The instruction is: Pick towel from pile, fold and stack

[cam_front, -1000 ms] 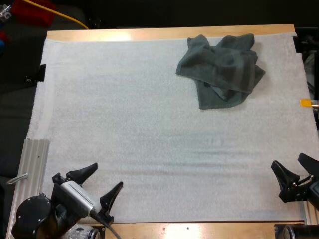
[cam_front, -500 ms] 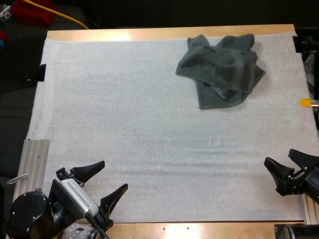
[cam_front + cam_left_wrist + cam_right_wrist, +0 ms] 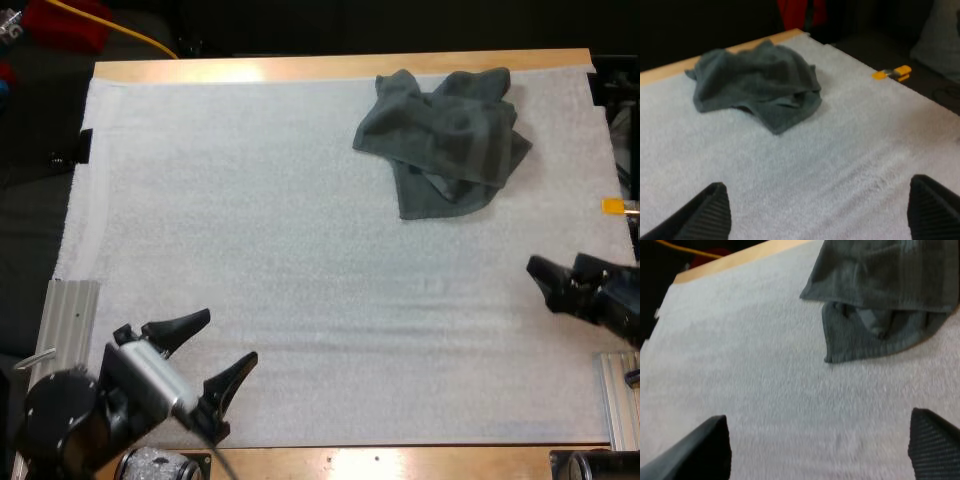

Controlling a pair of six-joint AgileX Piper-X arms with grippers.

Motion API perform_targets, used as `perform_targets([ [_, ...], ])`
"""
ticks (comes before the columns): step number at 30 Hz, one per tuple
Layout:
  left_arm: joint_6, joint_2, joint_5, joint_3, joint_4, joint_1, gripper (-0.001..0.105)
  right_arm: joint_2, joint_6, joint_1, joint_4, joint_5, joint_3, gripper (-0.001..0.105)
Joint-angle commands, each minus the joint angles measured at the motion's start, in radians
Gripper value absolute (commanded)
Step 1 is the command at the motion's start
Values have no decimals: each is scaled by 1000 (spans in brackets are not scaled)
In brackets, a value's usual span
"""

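both claws open and empty, with the crumpled towel lying at the far right of the mat.

left claw (image 3: 228,340) hovers over the near left edge of the white mat (image 3: 250,200), its two fingers spread wide with nothing between them. right claw (image 3: 556,266) hovers high at the right edge, fingers likewise apart and clear, pointing inward. the dark grey-green towel (image 3: 445,135) lies in a loose heap close to the far edge of the wooden table (image 3: 300,68), well apart from both. i judge the picking step has not begun: the spread fingers look readied for a pinch, and the right claw, being nearer, seems better placed to reach the towel's near corner. folding and stacking are not yet done.
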Motion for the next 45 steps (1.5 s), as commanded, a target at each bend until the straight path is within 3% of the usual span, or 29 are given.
perform_targets([
  [1,-13,19,5,-6,-15,-4,71,25,22,-4,-44,-1,-10,71],
  [7,-81,125,79,-6,-74,-4,71,177,111,-4,-179,-1,-10,71],
  [14,-110,205,89,-9,-93,-4,71,361,204,-4,-369,13,-10,71],
  [18,-110,219,89,-10,-111,-4,71,459,219,-2,-408,38,-39,71],
  [24,-110,219,92,-10,-122,-4,71,635,217,-1,-413,52,-179,71],
  [30,-117,219,92,-10,-122,-4,71,814,246,84,-396,108,-352,71],
  [37,-117,219,106,-10,-122,-4,71,998,365,189,-382,230,-510,71],
  [45,-117,219,111,-10,-122,-4,71,1153,510,197,-344,272,-611,71],
])
